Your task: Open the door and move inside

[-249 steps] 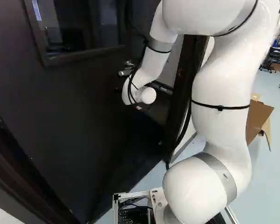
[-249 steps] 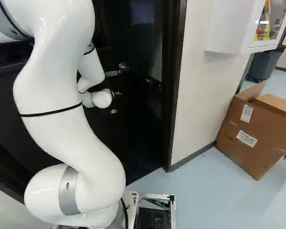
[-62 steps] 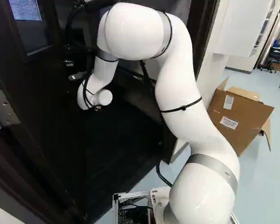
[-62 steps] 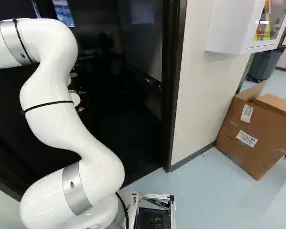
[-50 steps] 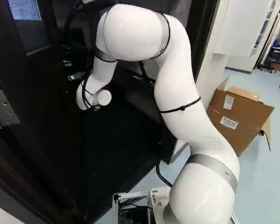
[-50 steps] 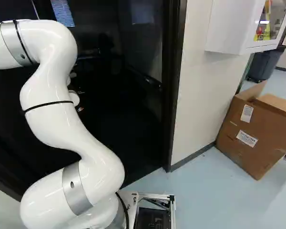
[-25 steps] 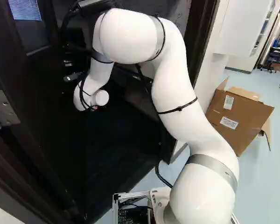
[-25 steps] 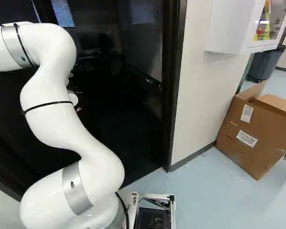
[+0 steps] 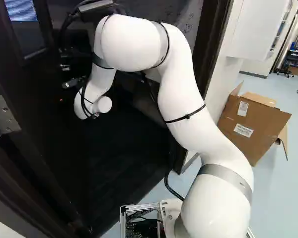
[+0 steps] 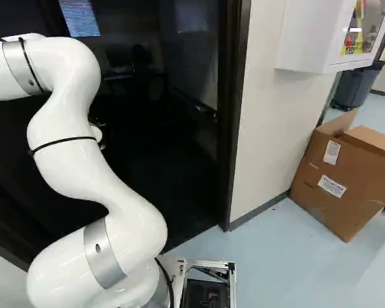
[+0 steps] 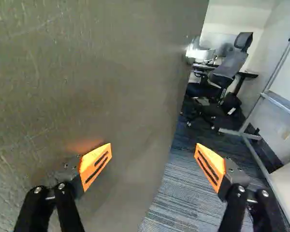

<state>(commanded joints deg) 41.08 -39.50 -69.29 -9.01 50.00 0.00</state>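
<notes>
Nearest you, the door [image 9: 39, 104] stands partly open on its hinge [image 9: 2, 113]. Expect it to be heavy and rigid, perhaps wanting to swing back. Your gripper [image 11: 153, 147] is spread wide around nothing, one finger close by the door's face; you can't tell whether it touches. Push flat near the door's free edge, by the handle [image 9: 70, 84], for leverage. Beyond the door stands a chair [image 11: 230, 64].

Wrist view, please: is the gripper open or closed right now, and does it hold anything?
Gripper: open, holding nothing; one orange pad is near the door, whether touching cannot be told.
</notes>
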